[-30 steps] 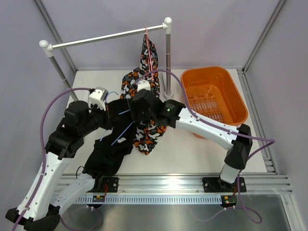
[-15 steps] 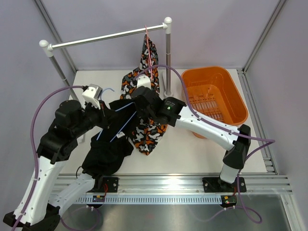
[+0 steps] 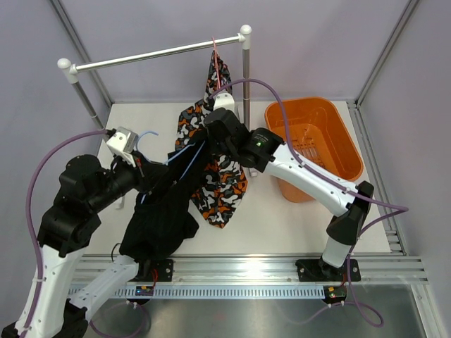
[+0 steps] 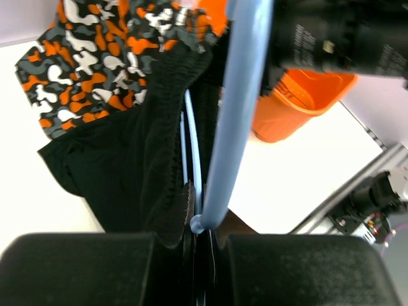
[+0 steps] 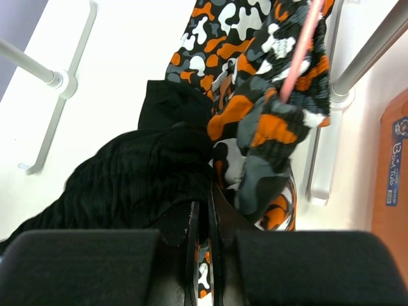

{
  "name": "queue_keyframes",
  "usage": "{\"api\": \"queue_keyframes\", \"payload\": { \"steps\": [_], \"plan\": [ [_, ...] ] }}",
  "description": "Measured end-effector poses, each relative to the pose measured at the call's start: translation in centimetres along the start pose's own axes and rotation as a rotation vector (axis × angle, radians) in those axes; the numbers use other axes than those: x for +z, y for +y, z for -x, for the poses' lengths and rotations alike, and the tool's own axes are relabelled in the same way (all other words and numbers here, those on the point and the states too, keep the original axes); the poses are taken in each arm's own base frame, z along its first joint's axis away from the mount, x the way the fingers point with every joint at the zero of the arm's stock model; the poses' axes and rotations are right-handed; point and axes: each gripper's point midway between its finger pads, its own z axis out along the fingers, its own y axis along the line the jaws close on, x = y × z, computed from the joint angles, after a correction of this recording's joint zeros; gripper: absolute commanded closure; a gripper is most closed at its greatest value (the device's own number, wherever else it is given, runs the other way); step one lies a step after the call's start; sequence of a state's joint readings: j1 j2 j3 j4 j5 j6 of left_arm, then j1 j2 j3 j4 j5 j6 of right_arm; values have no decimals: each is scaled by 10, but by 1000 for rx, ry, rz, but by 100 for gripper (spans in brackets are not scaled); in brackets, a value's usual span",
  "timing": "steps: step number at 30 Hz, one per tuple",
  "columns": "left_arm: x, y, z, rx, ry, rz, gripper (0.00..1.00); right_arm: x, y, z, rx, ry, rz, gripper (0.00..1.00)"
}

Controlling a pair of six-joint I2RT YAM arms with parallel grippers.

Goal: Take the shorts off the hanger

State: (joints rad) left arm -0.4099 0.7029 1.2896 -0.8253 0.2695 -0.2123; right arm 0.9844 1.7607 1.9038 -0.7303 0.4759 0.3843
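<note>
While the right claw clamps the black shorts point(image 3: 158, 225), the camouflage shorts point(image 3: 222, 190) hang just left of the orange basket point(image 3: 349, 141).
Farthest left of the basket, the left claw point(image 4: 203, 236) is clenched on a blue hanger point(image 4: 239, 95); black cloth sags onto the worktop point(image 3: 282, 225); the right claw point(image 5: 203, 220) grips its bunched edge; a pink hanger point(image 5: 299, 48) carries the print pair.

A white table point(image 3: 282, 225) carried an orange tub point(image 3: 303, 103) on its right side and a metal clothes rack point(image 3: 246, 84) at the back, while camouflage shorts point(image 3: 222, 190) and black shorts point(image 3: 158, 225) trailed onto its surface.
</note>
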Motion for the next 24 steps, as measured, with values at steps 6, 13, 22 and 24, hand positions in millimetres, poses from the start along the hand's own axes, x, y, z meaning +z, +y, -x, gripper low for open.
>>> {"api": "queue_keyframes", "payload": {
  "steps": [6,13,22,24],
  "plan": [
    [-16,-20,-2,29,-13,-105,95,5,-15,5,-2,-5,-31,96],
    [-33,-36,2,64,-60,-179,100,5,-32,20,3,-19,-56,98],
    [-21,-17,8,-3,-110,-69,100,5,-26,-10,7,42,-9,100],
    [-16,-13,10,-35,-125,-51,100,2,-26,-24,1,62,-23,100]
  ]
}}
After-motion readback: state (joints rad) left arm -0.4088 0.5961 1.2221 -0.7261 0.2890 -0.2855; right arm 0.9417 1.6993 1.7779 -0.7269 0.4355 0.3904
